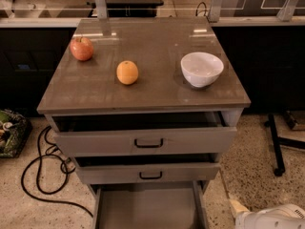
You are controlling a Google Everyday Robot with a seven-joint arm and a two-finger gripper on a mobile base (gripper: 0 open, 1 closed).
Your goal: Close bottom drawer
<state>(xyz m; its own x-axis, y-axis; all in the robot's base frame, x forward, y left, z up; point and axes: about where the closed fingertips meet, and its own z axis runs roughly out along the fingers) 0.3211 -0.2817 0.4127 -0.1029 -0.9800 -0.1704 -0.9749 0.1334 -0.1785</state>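
Closing isn't done: bottom drawer (147,208) sits pulled far out, just left of the end effector (269,218), which hangs low off its right side, apparently not touching. Can't tell its grip state. Full push remains. Drawer's long axis runs front-to-back, front facing the camera, below frame.

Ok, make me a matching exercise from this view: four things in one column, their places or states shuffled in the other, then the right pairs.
Things
1. apple
2. white bowl
3. bottom drawer
4. gripper

Places or states
A. low in the bottom right corner of the view
B. rear left of the cabinet top
C. open, pulled far out
D. right side of the cabinet top

Pairs: 1-B, 2-D, 3-C, 4-A
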